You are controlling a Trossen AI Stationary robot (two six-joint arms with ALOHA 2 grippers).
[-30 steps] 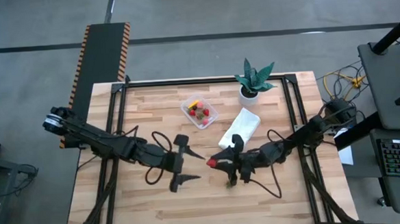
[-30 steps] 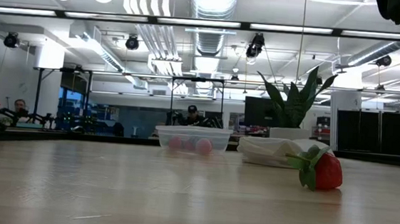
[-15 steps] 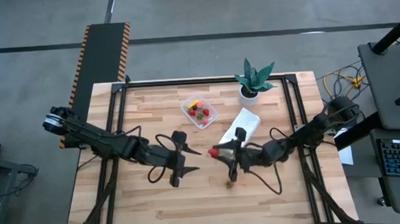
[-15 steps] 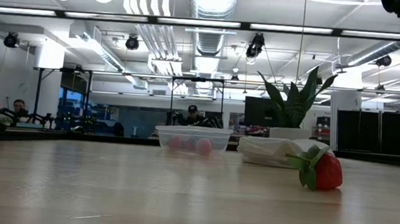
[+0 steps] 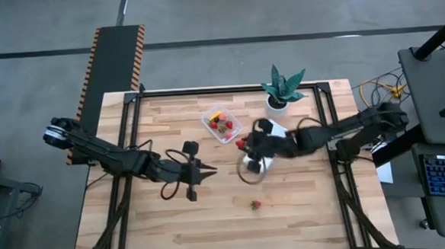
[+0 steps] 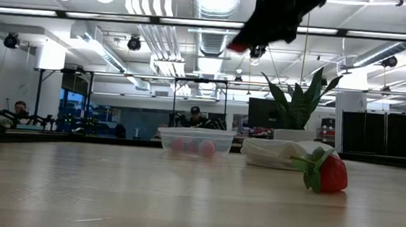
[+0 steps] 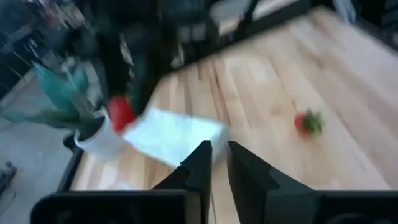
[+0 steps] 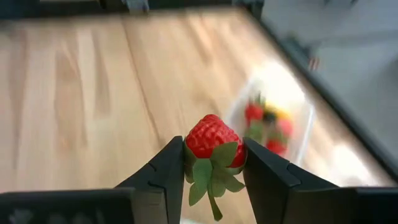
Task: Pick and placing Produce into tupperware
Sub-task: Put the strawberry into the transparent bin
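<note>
Right gripper [image 5: 243, 145] has moved up the table since a second ago, from mid-table to just beside the tub [image 5: 222, 124], jaws clamped on a strawberry [image 8: 211, 142] with its green top hanging down. Left gripper [image 5: 207, 169], wide open a second ago, has its fingers [image 7: 200, 163] nearly together with nothing between them, over the wood left of centre. One strawberry [image 5: 255, 205] lies untouched on the table [image 5: 174, 226] nearer the front; tub holds several pieces, cloth [image 5: 275, 132] and plant [image 5: 281, 87] unchanged.

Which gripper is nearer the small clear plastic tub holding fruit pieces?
Right. The right gripper, holding a red strawberry, is just beside the clear tub; the left gripper sits farther away mid-table.
</note>
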